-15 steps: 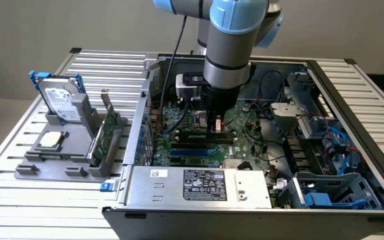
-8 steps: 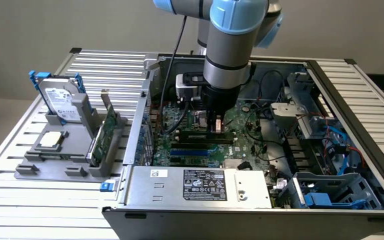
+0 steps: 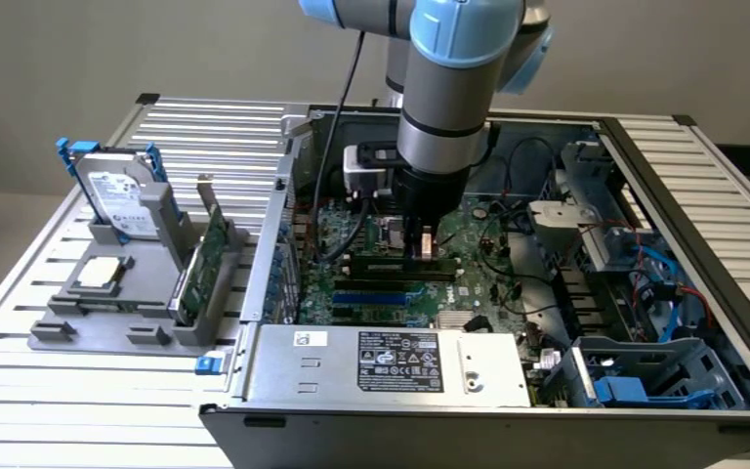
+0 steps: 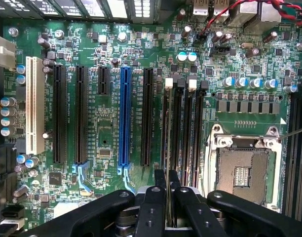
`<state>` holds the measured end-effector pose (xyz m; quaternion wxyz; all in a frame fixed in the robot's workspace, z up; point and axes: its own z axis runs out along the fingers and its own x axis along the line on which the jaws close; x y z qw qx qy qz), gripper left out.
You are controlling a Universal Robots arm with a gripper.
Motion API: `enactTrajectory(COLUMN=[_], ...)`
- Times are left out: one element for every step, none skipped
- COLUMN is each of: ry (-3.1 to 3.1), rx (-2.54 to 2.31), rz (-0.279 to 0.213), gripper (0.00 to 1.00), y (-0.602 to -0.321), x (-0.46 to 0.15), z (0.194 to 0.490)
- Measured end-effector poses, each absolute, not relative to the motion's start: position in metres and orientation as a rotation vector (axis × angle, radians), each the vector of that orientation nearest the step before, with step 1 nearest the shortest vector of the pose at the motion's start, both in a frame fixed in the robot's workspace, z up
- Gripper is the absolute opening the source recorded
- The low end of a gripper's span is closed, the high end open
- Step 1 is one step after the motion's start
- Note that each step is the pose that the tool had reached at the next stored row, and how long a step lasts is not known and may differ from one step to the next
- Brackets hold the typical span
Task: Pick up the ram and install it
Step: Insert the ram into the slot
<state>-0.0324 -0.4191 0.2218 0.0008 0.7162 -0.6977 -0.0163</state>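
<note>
In the wrist view my gripper (image 4: pixel 167 175) has its two black fingers (image 4: pixel 160 178) nearly together on the ram (image 4: pixel 166 128). I see the ram edge-on as a thin line running away from the fingertips. It lies along the black memory slots (image 4: pixel 183 128) with white end clips, between the long black expansion slot (image 4: pixel 147 116) and the processor socket (image 4: pixel 242 170). I cannot tell whether it is seated in a slot. In the exterior view the gripper (image 3: pixel 422 249) reaches straight down into the open computer case, just above the motherboard (image 3: pixel 479 283).
A blue slot (image 4: pixel 124 113) and a white slot (image 4: pixel 34 103) lie beside the memory slots. Outside the case, a grey holder (image 3: pixel 114 313) carries a hard drive (image 3: pixel 121 200) and a green expansion card (image 3: pixel 206 259). The power supply (image 3: pixel 389 357) and drive cage (image 3: pixel 648 376) line the case's near side.
</note>
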Motion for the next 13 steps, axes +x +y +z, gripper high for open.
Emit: enactTrajectory(ry=[-2.19,-2.188,-2.187,-2.186,-2.186,-2.185,-2.185,-2.184,-2.183,-2.183,-2.182,-2.182,-2.181], rx=[2.25,2.251,2.252,2.253,2.253,2.253,2.254,2.254,2.254,2.254,2.254,2.253,2.252], rz=[-0.051,-0.051,-0.052,-0.052,-0.052,-0.052,-0.052,-0.052,-0.052,-0.053,-0.054,-0.055,-0.057], gripper=[0.14,0.14,0.14,0.14,0.14,0.14,0.14,0.14,0.14,0.14,0.14,0.14,0.15], y=[-0.4191,-0.419,-0.419,-0.419,-0.4191,-0.4191,-0.4191,-0.4191,-0.4191,-0.4191,-0.4191,-0.4191,-0.4191], x=[-0.0324,-0.0324,-0.0324,-0.0324,-0.0324,-0.0324,-0.0324,-0.0324,-0.0324,-0.0324,-0.0324,-0.0323,-0.0324], z=[0.2215,0.2211,0.2204,0.22,0.2195,0.219,0.2185,0.2182,0.2181,0.2181,0.2181,0.218,0.218])
